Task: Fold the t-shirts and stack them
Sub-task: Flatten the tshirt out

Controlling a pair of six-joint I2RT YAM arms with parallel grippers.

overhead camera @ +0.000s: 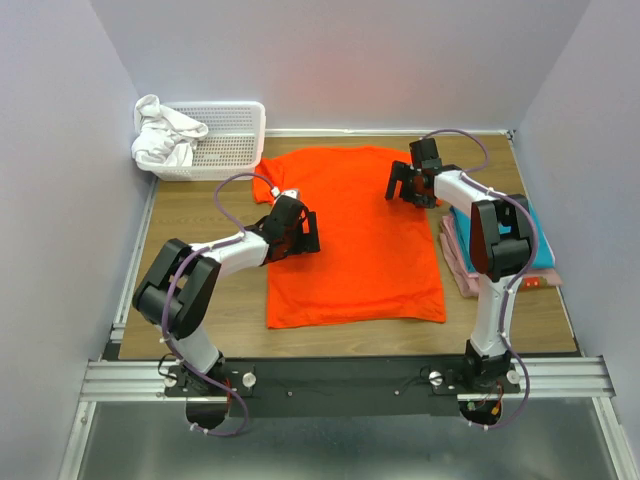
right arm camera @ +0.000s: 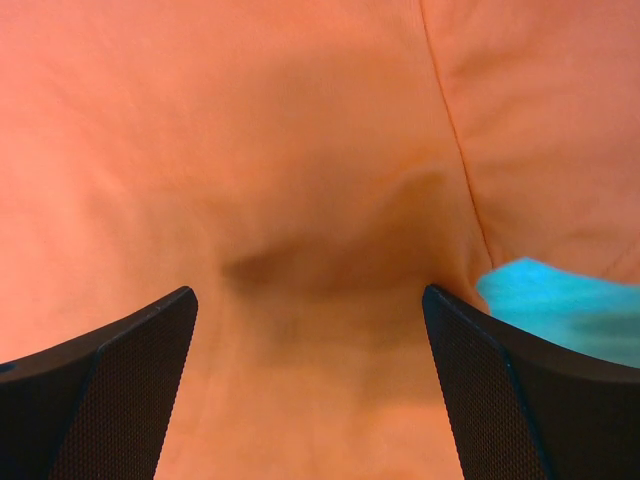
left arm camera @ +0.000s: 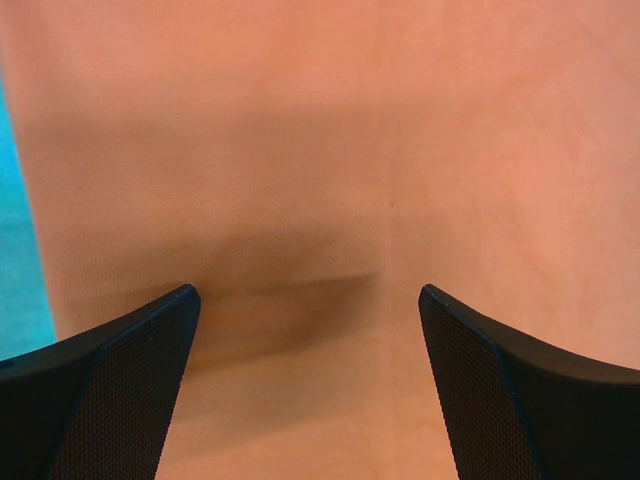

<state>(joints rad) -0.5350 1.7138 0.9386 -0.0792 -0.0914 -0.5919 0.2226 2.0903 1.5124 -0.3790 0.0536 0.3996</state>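
A bright orange t-shirt (overhead camera: 355, 240) lies spread flat on the wooden table, neck toward the back. My left gripper (overhead camera: 303, 233) is open, low over the shirt's left side below the sleeve. In the left wrist view the open gripper (left arm camera: 308, 292) has only orange cloth (left arm camera: 330, 150) between its fingers. My right gripper (overhead camera: 410, 190) is open over the shirt's upper right, near the right sleeve. In the right wrist view the open gripper (right arm camera: 310, 292) sits over wrinkled orange cloth (right arm camera: 250, 130) with a seam. A folded teal shirt (overhead camera: 541, 245) lies on a folded pink one (overhead camera: 458, 262) at the right.
A white slatted basket (overhead camera: 232, 140) holding crumpled white cloth (overhead camera: 165, 135) stands at the back left. The folded stack sits close to the right arm (overhead camera: 490, 240). Grey walls close in the table on three sides. A teal patch (right arm camera: 560, 305) shows past the shirt's edge.
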